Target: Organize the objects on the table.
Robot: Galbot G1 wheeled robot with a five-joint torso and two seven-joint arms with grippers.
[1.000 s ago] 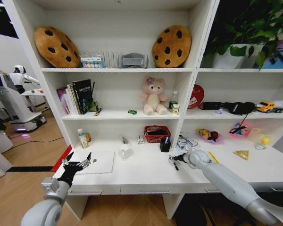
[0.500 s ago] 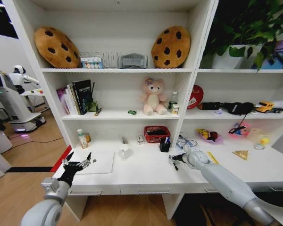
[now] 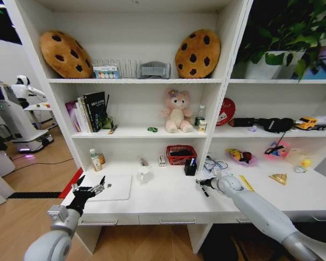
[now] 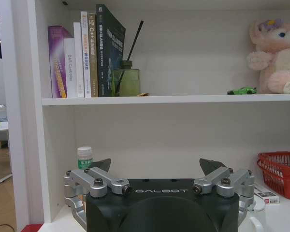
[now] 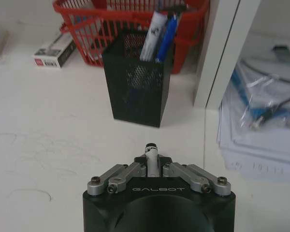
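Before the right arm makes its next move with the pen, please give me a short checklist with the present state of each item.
1. Right gripper shut on the pen: ok.
2. Pen holder upright on the table: ok.
3. Space left in the holder beside the blue pen already inside: cannot tell.
4. Bare table between gripper and holder: ok.
5. Left gripper open, off to the far side over the laptop: ok.
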